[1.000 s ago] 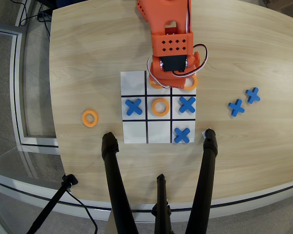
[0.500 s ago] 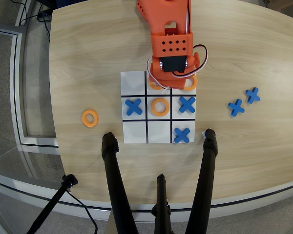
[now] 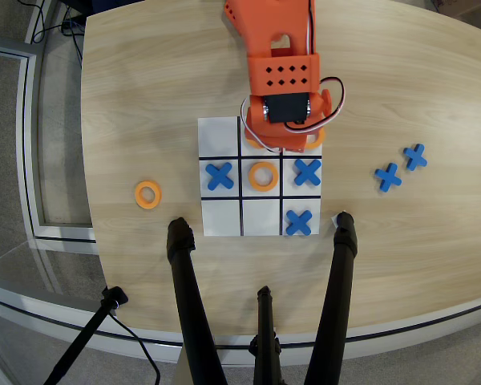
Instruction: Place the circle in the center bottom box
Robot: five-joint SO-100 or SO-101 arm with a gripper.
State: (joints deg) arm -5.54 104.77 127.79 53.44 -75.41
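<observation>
One overhead view shows the orange arm (image 3: 276, 48) reaching down from the top edge, its wrist and black servo covering the upper middle of the grid sheet (image 3: 260, 176). The gripper (image 3: 282, 144) is hidden beneath that wrist block, so I cannot tell whether its fingers are spread or pressed together, nor whether they pinch anything. The center bottom box (image 3: 251, 132), the middle cell of the row nearest the arm's base (the top row in this frame), is almost wholly covered by the arm; the circle cannot be made out there. At the right edge of the wrist an orange ring edge (image 3: 316, 139) peeps out over the top-right cell, mostly hidden.

On the sheet, the central cell holds an orange ring (image 3: 263, 176) lying flat. A blue X (image 3: 219, 176) sits in the middle-left cell, another blue cross (image 3: 307, 172) in the middle-right cell, and a third blue piece (image 3: 300, 221) in the lower-right cell. The lower-left and lower-middle cells are white and bare.

Off the sheet, a loose orange ring (image 3: 147, 194) lies on the pale wooden table (image 3: 144, 80) well to the left, and two spare blue crosses (image 3: 401, 167) lie close together at the right. Black stand legs (image 3: 191, 305) rise from the lower edge, and grey floor shows at far left.
</observation>
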